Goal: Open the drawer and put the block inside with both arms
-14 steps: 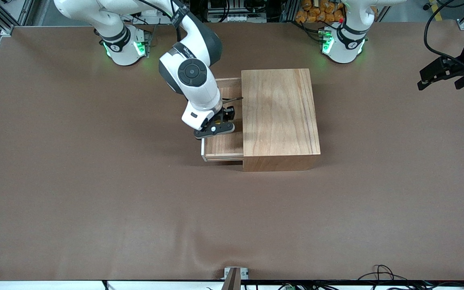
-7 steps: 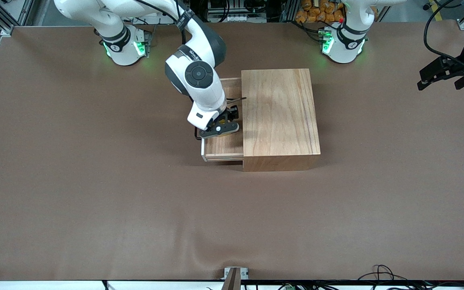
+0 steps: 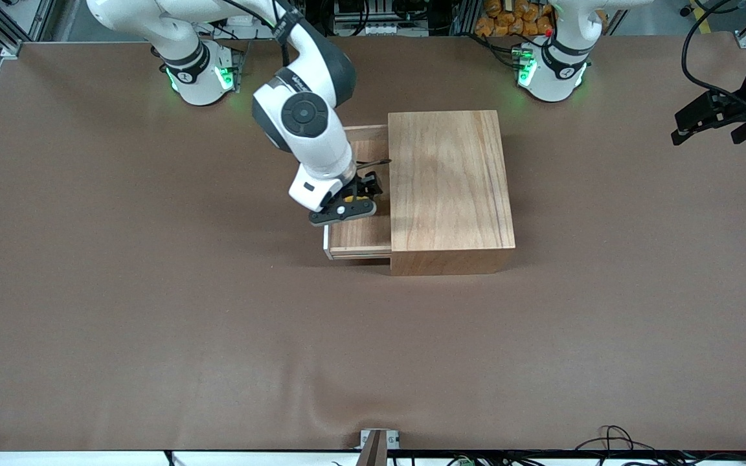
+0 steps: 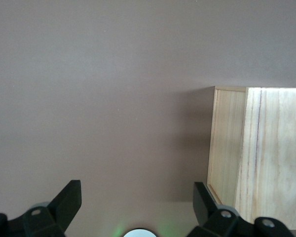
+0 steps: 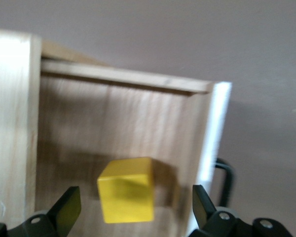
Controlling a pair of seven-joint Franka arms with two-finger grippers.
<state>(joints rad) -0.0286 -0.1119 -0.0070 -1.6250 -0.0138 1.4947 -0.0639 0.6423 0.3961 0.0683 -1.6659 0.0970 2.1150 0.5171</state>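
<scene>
Block: your yellow block lies in the pulled-out drawer, frame center | Right gripper: over the drawer, jaws spread, gripping nothing | Left gripper: waits at upper right edge, jaws spread | Box: mid-desk

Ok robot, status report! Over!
Right gripper open over the drawer. Block in the drawer, free of the fingers. Left gripper open, waiting at the left arm's table end. Nothing in the way.
</scene>
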